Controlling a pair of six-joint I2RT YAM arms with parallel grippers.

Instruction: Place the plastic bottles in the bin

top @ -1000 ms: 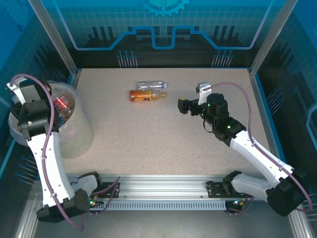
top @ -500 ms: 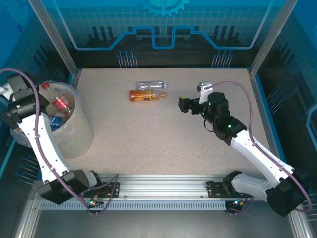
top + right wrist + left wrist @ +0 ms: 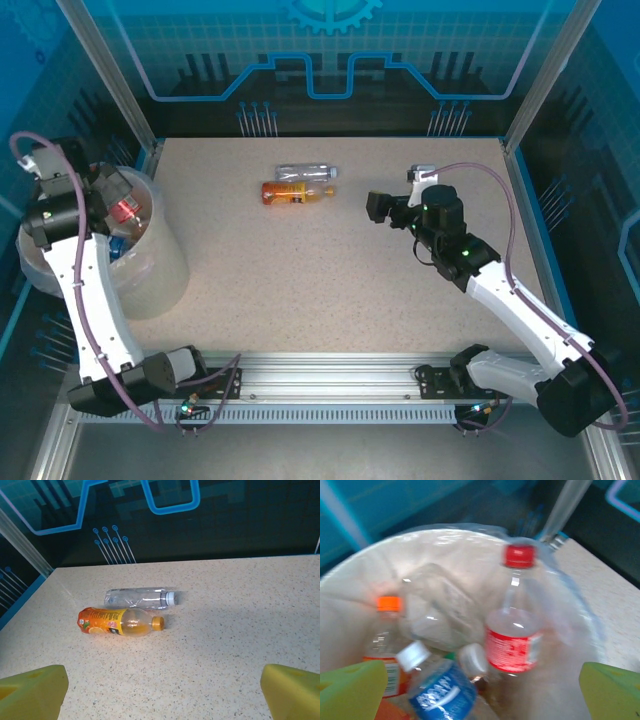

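Mostly done by the look of it. The bin (image 3: pixel 160 265) sat at the left edge of the table (image 3: pixel 330 280) with a pile of bottles already inside. The left wrist view showed a red-capped bottle (image 3: pixel 512 630) leaning upright against the liner (image 3: pixel 560 605), an orange-capped one (image 3: pixel 384 630), a blue-labelled one (image 3: pixel 440 692) and some clear stuff underneath, too blurry to count. The left gripper (image 3: pixel 113 186) hung over the bin with its jaws spread wide and nothing between them. What was left: two bottles lying on their sides at the far middle of the table, an orange-labelled bottle (image 3: pixel 293 192) and a clear bottle (image 3: pixel 305 172) just behind it, side by side, maybe touching. The right gripper (image 3: pixel 378 208) was near them, off to their right and pointing their way, also wide open and empty. So probably two grabs to go, and the right arm looked best placed for the next one
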